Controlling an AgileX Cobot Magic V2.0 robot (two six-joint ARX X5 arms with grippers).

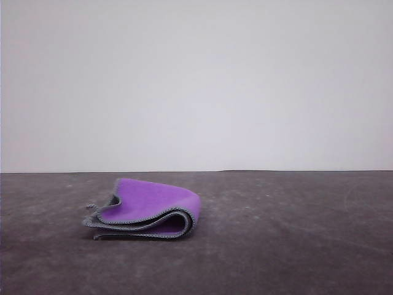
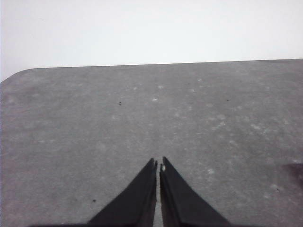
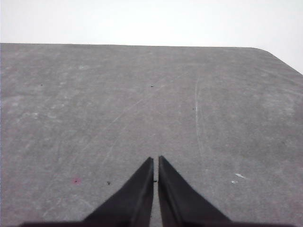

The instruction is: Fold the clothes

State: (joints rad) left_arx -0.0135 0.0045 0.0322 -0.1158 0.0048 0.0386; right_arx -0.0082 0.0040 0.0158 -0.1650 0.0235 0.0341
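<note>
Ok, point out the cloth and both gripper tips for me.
cloth (image 1: 150, 200): front view, on its purple top face.
left gripper (image 2: 158, 165): left wrist view, midway between the shut fingertips.
right gripper (image 3: 155, 161): right wrist view, midway between the shut fingertips.

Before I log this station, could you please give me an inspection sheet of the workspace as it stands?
Surface: dark grey table, scuffed and speckled with pale marks.
Job's things: one cloth lying folded left of centre in the front view, purple face out, grey hemmed layers stacked along its near edge.
Clutter: nothing seen.
Grippers: left gripper fingertips almost together, holding nothing, over bare table; right gripper the same; neither touches the cloth.
Cables: nothing seen.
Surroundings: plain pale wall behind the table's far edge.
</note>
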